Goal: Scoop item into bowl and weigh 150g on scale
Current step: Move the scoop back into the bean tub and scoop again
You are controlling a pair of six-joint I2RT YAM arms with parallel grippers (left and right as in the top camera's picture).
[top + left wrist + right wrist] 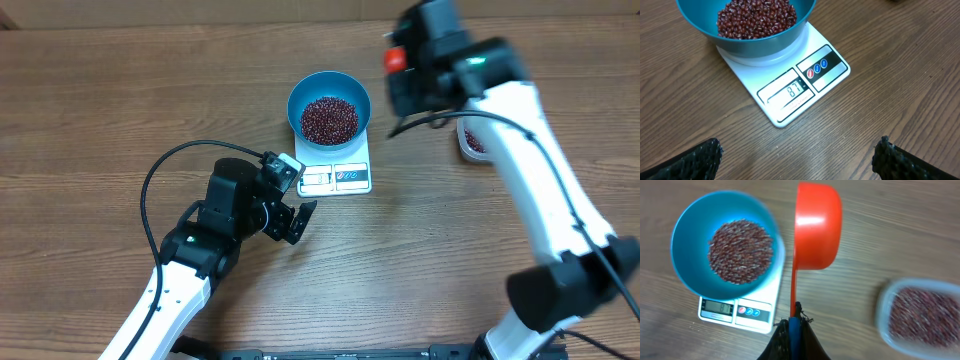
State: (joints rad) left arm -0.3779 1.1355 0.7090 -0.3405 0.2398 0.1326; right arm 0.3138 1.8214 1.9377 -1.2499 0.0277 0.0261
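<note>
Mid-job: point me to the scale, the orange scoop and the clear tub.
scale point(795, 90), left wrist view, on its display
orange scoop point(818, 225), right wrist view, on its cup
clear tub point(882, 310), right wrist view, on its left rim

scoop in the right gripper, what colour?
Bright orange-red. The scoop shows best in the right wrist view.

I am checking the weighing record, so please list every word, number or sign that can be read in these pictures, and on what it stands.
"87": on the display of the scale, left wrist view.
Marks on the three round buttons: too small to read.
The same display in the overhead and right wrist views: too small or blurred to read.
No other text shows.
</note>
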